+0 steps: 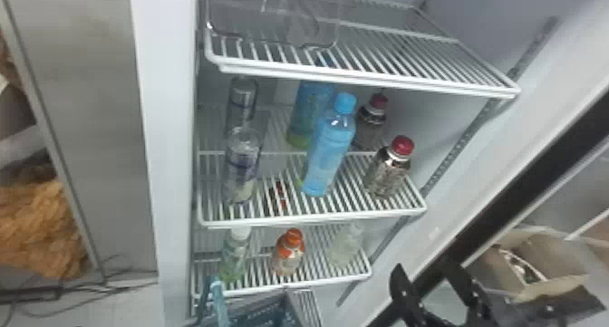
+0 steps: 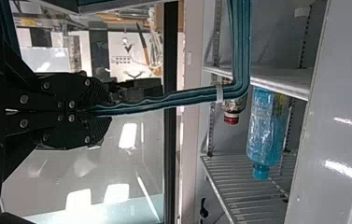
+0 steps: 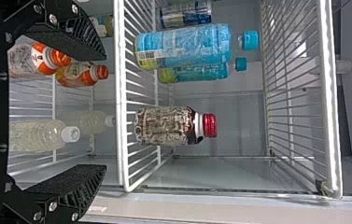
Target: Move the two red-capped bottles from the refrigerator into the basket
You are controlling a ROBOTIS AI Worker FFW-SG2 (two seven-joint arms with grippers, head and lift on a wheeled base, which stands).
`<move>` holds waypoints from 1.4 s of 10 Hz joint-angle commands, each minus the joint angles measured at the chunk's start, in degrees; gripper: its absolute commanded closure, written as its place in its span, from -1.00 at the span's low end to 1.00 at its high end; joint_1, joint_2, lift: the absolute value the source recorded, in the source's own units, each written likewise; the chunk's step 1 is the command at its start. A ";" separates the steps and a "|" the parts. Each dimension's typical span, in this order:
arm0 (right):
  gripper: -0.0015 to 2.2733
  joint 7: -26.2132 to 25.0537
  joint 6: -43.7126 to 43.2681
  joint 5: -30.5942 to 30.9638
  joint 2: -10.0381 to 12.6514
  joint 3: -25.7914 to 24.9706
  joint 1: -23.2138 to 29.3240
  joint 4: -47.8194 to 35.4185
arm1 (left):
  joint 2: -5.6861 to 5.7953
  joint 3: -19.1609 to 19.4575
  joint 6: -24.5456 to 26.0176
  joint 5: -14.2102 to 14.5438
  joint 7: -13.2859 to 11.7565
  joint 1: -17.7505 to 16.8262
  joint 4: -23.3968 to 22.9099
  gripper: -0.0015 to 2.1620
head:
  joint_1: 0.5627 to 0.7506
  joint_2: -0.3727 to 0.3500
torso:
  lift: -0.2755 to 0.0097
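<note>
1. At three o'clock in the head view, the front red-capped bottle [image 1: 386,174] stands on the middle shelf [image 1: 317,220]; the rear red-capped bottle [image 1: 371,124] is at two.
2. Toward six o'clock sits the basket [image 1: 267,313], its teal handle [image 2: 164,101] clamped in the left gripper [image 2: 100,111].
3. Between four and five, the right gripper [image 1: 428,278] has its fingers spread.

Upper wire shelf [image 1: 362,80]: you have a clear container [image 1: 312,13] at its left.
Middle wire shelf [image 1: 317,219]: your two red-capped bottles [image 1: 387,174] stand right, two blue bottles [image 1: 330,149] centrally.
Lower wire shelf [image 1: 331,281]: you see orange-capped bottles [image 1: 288,259] between green [image 1: 234,258] and pale bottles [image 1: 345,249].
</note>
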 commanded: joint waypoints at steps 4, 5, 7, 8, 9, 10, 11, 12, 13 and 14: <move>-0.82 -0.09 -0.01 0.19 0.05 0.00 -0.15 0.01 | 0.09 0.07 0.00 0.00 0.01 0.00 0.00 0.11 | 0.41 -0.94 | 0.93; -0.82 -0.09 -0.01 0.19 0.05 0.00 -0.15 0.01 | 0.09 -0.04 0.00 0.00 -0.08 0.00 0.00 0.11 | 0.41 -0.94 | 0.93; -0.82 -0.09 -0.01 0.19 0.05 0.00 -0.29 0.01 | 0.09 0.07 0.00 0.00 0.01 0.00 0.00 0.11 | 0.41 -0.94 | 0.93; -0.82 -0.09 -0.01 0.08 0.05 0.00 -0.85 0.15 | 0.09 0.07 0.00 0.12 -0.08 0.00 0.00 0.11 | 0.41 -0.94 | 0.93; -0.82 -0.09 -0.01 0.19 0.05 0.00 -1.69 0.57 | 0.09 0.07 0.00 0.12 -0.08 0.00 0.00 0.11 | 0.41 -0.94 | 0.93; -0.82 -0.09 -0.01 0.31 0.05 0.00 -3.10 1.28 | 0.09 0.07 0.00 0.12 -0.16 -0.14 0.00 0.11 | 0.41 -0.94 | 0.93; -0.82 -0.35 0.13 0.42 0.05 0.00 -4.79 1.98 | 0.00 0.07 0.00 0.12 -0.16 0.00 0.00 0.11 | 0.41 -0.94 | 0.93; -0.82 -0.61 -0.01 0.65 0.05 0.00 -6.62 2.68 | 0.00 0.07 0.00 0.00 -0.08 -0.14 0.00 0.11 | 0.41 -0.94 | 0.93; -0.82 -1.05 -0.01 1.79 0.05 0.00 -8.30 3.53 | 0.00 0.07 0.00 0.00 -0.08 -0.28 0.00 0.11 | 0.41 -0.94 | 0.93; -0.82 -1.49 0.13 2.94 0.05 0.00 -9.85 4.23 | 0.00 0.07 0.00 0.00 -0.08 -0.42 0.00 0.11 | 0.41 -0.94 | 0.93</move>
